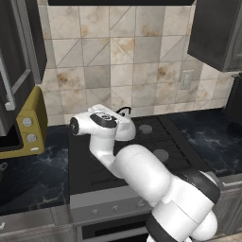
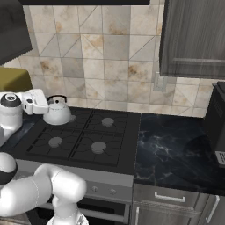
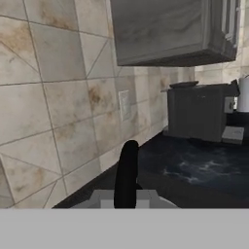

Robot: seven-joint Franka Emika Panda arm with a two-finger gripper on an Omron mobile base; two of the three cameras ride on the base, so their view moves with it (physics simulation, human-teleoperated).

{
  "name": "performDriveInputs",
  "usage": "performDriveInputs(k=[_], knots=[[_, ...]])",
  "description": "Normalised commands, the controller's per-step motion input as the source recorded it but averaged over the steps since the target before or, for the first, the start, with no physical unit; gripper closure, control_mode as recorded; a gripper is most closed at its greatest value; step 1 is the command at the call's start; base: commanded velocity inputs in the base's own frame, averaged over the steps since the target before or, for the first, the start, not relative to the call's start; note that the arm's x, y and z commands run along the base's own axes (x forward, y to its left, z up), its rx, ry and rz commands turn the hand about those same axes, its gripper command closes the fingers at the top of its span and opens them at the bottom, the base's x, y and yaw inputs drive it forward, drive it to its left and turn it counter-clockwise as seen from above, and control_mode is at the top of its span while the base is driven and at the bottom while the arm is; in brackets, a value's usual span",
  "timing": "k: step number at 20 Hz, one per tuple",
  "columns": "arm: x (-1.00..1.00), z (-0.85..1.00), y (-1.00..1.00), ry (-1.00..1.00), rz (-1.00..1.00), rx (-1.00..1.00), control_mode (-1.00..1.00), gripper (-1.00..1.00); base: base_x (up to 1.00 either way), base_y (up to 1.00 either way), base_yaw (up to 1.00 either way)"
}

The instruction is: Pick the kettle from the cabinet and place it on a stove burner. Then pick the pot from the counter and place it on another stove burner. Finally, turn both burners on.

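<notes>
Four grey burner caps (image 2: 98, 147) sit flat and round under black grate bars on the black cooktop (image 2: 118, 149), and the kettle (image 2: 56, 111) hangs over the back-left one. Going from the left in the right base view: a corner of the mustard-yellow microwave (image 2: 13, 79) pokes in, boxy and matte, and in the left base view it shows two pale round knobs on its face. Next comes the arm's white hand with the gripper (image 2: 45, 104) pressed up against the kettle's side; its jaws are closed around the kettle's thin black arched handle (image 3: 126, 175), which rises as a dark curved bar right in front of the hand camera. The kettle itself is small and squat, a smooth silver-white dome with a slight sheen, topped by a black knob; its base is held up above the grate. Behind runs a backsplash (image 2: 105, 52) of beige stone-look tiles with rusty blotches and diagonal seams, holding a pale outlet plate (image 2: 159, 81). Right of the cooktop lies the counter (image 2: 171, 149), glossy black marble with white veins, above dark grey drawers with silver bar handles (image 2: 169, 197). Overhead hangs a dark charcoal wall cabinet (image 2: 193, 39) with wood grain. At the far right stands a dark boxy appliance (image 2: 216, 123).
</notes>
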Motion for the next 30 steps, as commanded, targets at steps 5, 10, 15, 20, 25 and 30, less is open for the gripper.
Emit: performDriveInputs(k=[5, 10, 15, 20, 25, 30], knots=[[0.07, -0.20, 0.03, 0.00, -0.07, -0.10, -1.00, 1.00, 0.00, 0.00, 0.00], [0.09, -0.22, 0.01, 0.00, -0.06, -0.09, -1.00, 1.00, 0.00, 0.00, 0.00], [0.18, -0.15, 0.06, 0.00, -0.03, -0.04, -1.00, 1.00, 0.00, 0.00, 0.00], [0.24, -0.05, 0.08, 0.00, 0.00, 0.00, -1.00, 1.00, 0.00, 0.00, 0.00], [0.29, -0.07, 0.03, 0.00, 0.00, 0.00, -1.00, 1.00, 0.00, 0.00, 0.00], [0.23, -0.12, 0.02, -0.02, 0.00, 0.00, -1.00, 1.00, 0.00, 0.00, 0.00]])
